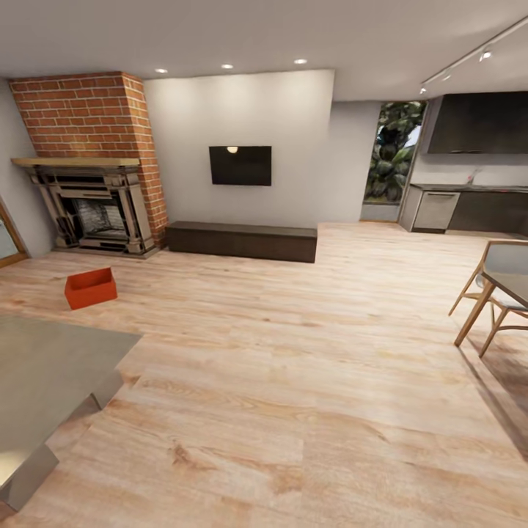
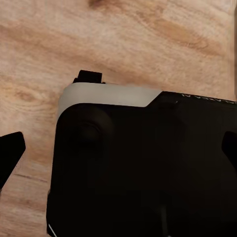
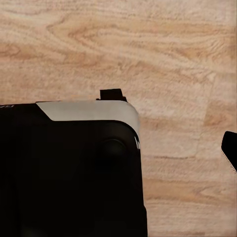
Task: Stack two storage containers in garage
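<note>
a light wood-plank floor point(image 1: 293, 381) runs to a white wall point(image 1: 242, 110) bearing a dark tv point(image 1: 240, 165) above a low dark bench point(image 1: 240, 241), with a brick fireplace point(image 1: 92, 165) at left, a window point(image 1: 394, 154) onto foliage, dark kitchen units point(image 1: 469, 209), recessed ceiling lights point(image 1: 227, 66).

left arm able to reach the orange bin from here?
Probably not. The bin sits far across the wood floor by the fireplace, with open floor between; the base would likely need to drive closer first.

Storage container point(image 1: 90, 287) on wood floor point(image 1: 293, 381) before fireplace point(image 1: 92, 205).
</note>
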Available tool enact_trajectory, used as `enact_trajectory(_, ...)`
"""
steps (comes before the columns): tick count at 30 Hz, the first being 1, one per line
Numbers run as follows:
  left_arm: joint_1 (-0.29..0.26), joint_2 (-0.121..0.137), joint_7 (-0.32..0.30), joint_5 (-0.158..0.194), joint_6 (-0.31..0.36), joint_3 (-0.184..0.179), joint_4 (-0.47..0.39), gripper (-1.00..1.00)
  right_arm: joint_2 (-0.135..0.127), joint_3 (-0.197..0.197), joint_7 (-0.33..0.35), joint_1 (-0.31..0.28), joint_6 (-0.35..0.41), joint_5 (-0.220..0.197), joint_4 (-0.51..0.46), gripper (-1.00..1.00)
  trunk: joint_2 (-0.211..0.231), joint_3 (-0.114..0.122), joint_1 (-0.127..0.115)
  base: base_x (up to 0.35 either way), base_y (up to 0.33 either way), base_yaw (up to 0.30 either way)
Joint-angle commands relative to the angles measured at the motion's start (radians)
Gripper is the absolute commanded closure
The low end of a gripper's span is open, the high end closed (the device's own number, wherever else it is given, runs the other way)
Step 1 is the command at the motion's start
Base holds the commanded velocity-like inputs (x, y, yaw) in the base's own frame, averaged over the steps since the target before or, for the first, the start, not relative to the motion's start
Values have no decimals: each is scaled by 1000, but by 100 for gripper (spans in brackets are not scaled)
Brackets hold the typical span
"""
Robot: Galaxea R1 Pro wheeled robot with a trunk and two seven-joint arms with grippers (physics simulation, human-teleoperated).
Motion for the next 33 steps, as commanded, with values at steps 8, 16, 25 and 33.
enact_trajectory(8,-1,0,-1,8,-1,-1,0,-100,2,8,-1,-1,-2,-8,3,-100,-1,-1,1,323,0,0)
enact_trajectory(16,-1,0,-1,8,-1,-1,0,-100,1,8,-1,-1,-3,-8,3,-100,-1,-1,1,323,0,0)
enact_trajectory(25,-1,0,-1,8,-1,-1,0,-100,1,8,-1,-1,-3,-8,3,-100,-1,-1,1,323,0,0)
enact_trajectory(33,-1,0,-1,8,-1,-1,0,-100,-1,7,-1,-1,-6,-9,3,-100,-1,-1,1,323,0,84)
